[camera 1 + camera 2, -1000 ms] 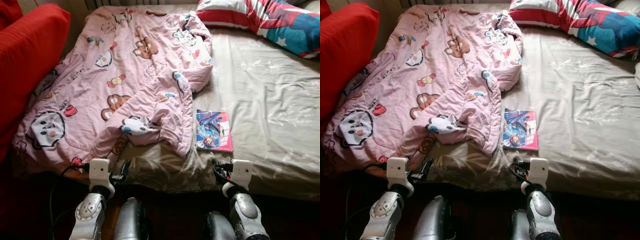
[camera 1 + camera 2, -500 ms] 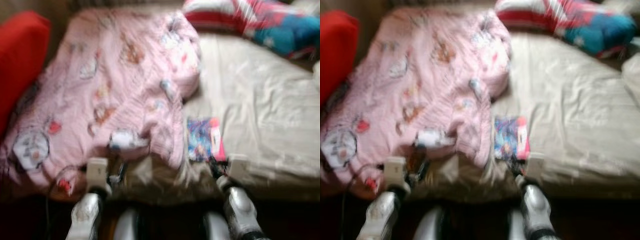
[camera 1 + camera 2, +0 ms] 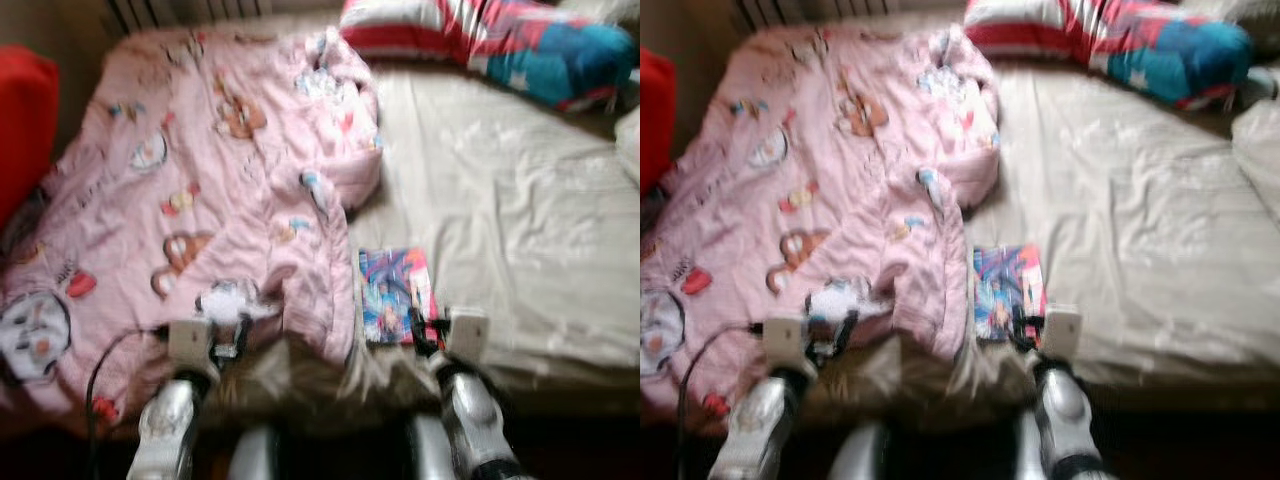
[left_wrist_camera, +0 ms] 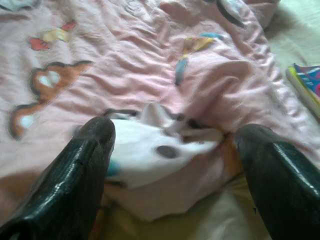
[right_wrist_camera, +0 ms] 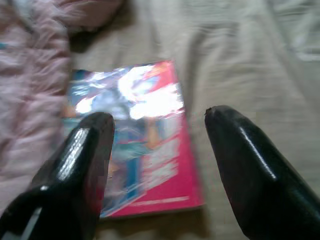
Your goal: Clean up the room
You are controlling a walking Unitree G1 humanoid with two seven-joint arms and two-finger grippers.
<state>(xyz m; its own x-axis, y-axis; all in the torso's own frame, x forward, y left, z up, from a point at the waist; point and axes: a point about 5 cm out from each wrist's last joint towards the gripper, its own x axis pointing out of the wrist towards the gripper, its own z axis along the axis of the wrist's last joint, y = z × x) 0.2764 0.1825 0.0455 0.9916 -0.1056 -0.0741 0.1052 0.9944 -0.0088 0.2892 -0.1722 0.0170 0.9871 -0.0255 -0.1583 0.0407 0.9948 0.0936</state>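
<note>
A thin glossy pink-and-blue book [image 3: 396,296] lies flat on the beige bedsheet [image 3: 520,220], at 3 o'clock of the crumpled pink cartoon-print quilt [image 3: 200,200]. It is judged light, stiff, slippery; its near edge is best pinched. The right gripper [image 5: 157,165] is held over it, jaws apart. The left gripper [image 4: 175,165] is spread wide over the quilt.

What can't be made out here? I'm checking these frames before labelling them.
- Book cover: print unreadable, blurred in both eye views, glare in the right wrist view.
- Book's left edge: the pink blanket lies against it; overlap unclear.
- Bed sheet under the blanket: covered.
- Striped pillow: cut off by the top edge.
- Red cushion: cut off by the left edge.
- Right pincer, open above the book: contact unclear.
</note>
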